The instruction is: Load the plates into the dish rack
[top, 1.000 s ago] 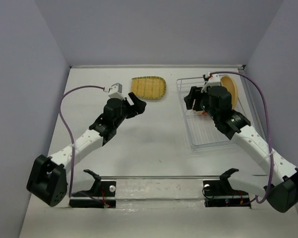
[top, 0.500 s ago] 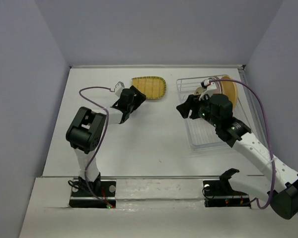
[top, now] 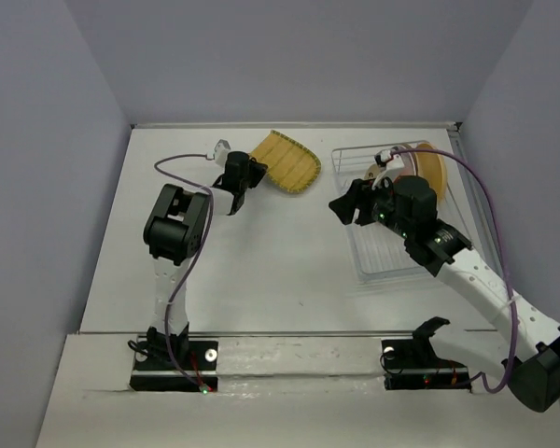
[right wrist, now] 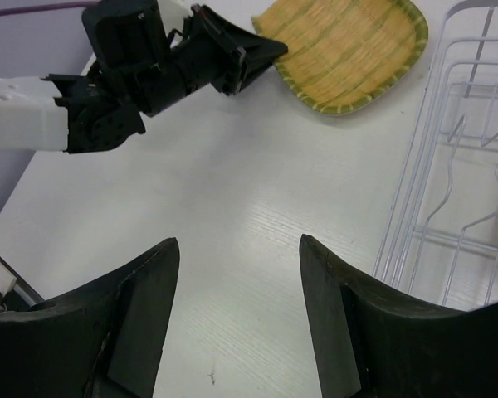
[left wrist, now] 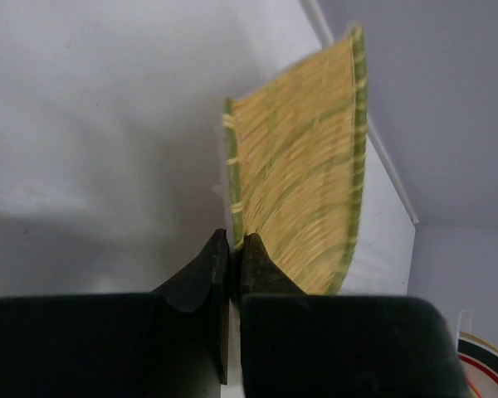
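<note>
The ribbed yellow-green oblong plate [top: 291,161] is tipped up off the table at the back middle. My left gripper [top: 252,173] is shut on its near left rim; in the left wrist view both jaws [left wrist: 235,245] pinch the green edge of the plate [left wrist: 303,166]. My right gripper [top: 343,207] hangs open and empty just left of the dish rack [top: 366,263]. In the right wrist view, its fingers [right wrist: 239,245] frame bare table, with the plate [right wrist: 349,46] and left gripper [right wrist: 253,54] ahead. A tan plate [top: 433,166] stands on edge at the rack's far end.
The wire rack [right wrist: 456,157] lies along the right side, close to the right wall. A white dish with a teal-red rim [left wrist: 485,365] shows at the left wrist view's lower right corner. The left arm's purple cable [top: 182,161] loops over the back left table.
My left gripper reached the plate's left rim and shut on it, and the plate tipped up and swung right. My right gripper moved left out of the rack, then held still.
</note>
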